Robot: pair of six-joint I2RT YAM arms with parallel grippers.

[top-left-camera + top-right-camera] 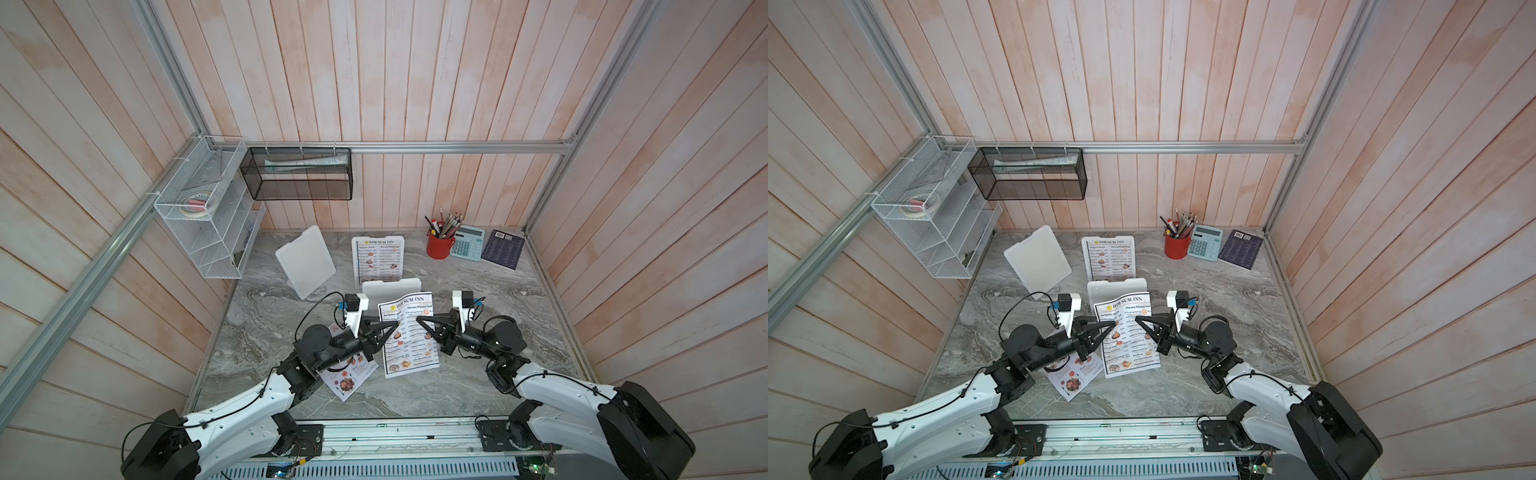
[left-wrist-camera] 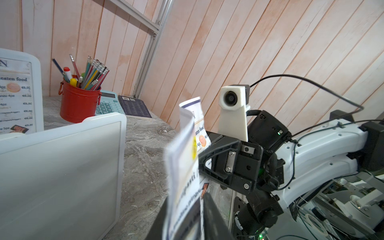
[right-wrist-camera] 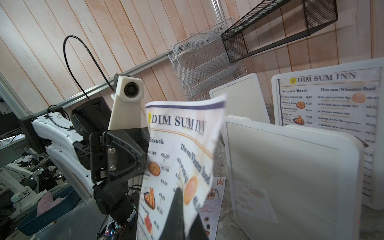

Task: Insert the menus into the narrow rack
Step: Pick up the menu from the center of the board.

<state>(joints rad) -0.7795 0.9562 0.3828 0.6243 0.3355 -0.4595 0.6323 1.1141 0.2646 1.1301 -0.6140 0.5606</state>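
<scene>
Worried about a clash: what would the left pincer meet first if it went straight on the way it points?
The raised DIM SUM INN sheet, whose edge lies between the fingers of the left pincer; beyond it, probably the right pincer facing it.

Soft, even, bright light falls from overhead in both top views. The marble worktop [image 1: 478,386] carries only faint, diffuse shadows under the arms. The wide lens splays the wall planks [image 1: 415,83] and aluminium rails [image 1: 457,147] outward toward the frame edges. In the right wrist view the raised DIM SUM INN menu [image 3: 180,145] sits very close and smears at its edges. The left wrist view blurs it more heavily, while the red pencil pot [image 2: 79,101] behind stays sharp.
</scene>
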